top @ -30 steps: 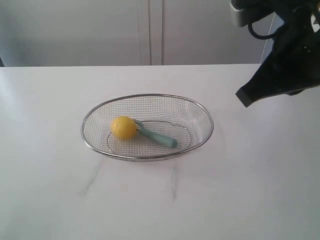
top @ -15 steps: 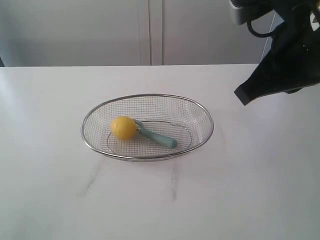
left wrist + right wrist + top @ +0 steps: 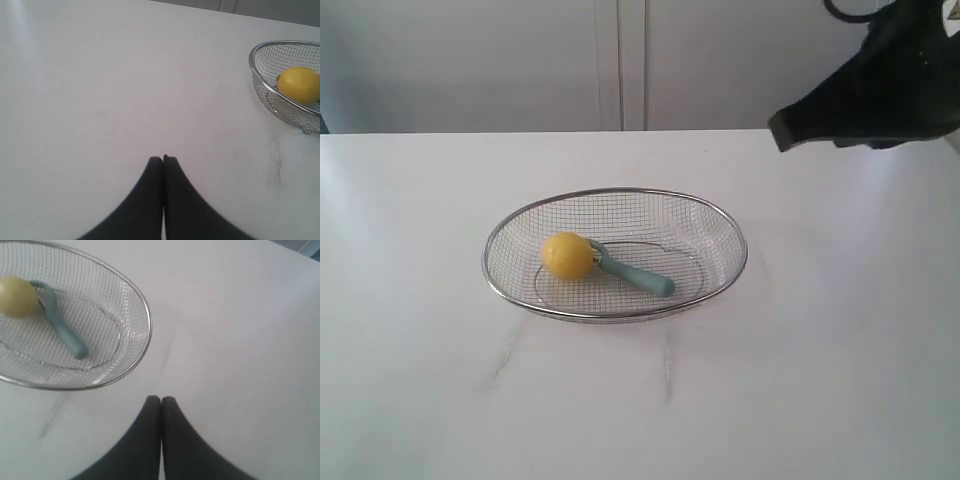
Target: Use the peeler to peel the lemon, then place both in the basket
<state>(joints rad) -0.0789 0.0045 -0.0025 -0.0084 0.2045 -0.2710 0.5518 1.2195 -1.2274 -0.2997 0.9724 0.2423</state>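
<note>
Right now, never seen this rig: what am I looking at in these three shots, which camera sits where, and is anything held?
It is a robot with two arms, each ending in a two-finger gripper. One picture comes from a camera off the arms, looking across a white table. In that picture only the right gripper shows, as the dark shape at upper right. The other two pictures come from cameras on the wrists, each looking out past its own closed fingers. One shows the left gripper, the other the right one. On the table stands a wire basket. In it lie a lemon and a peeler, with the peeler's head against the lemon. Both grippers are shut, hold nothing, and are clear of the basket.
</note>
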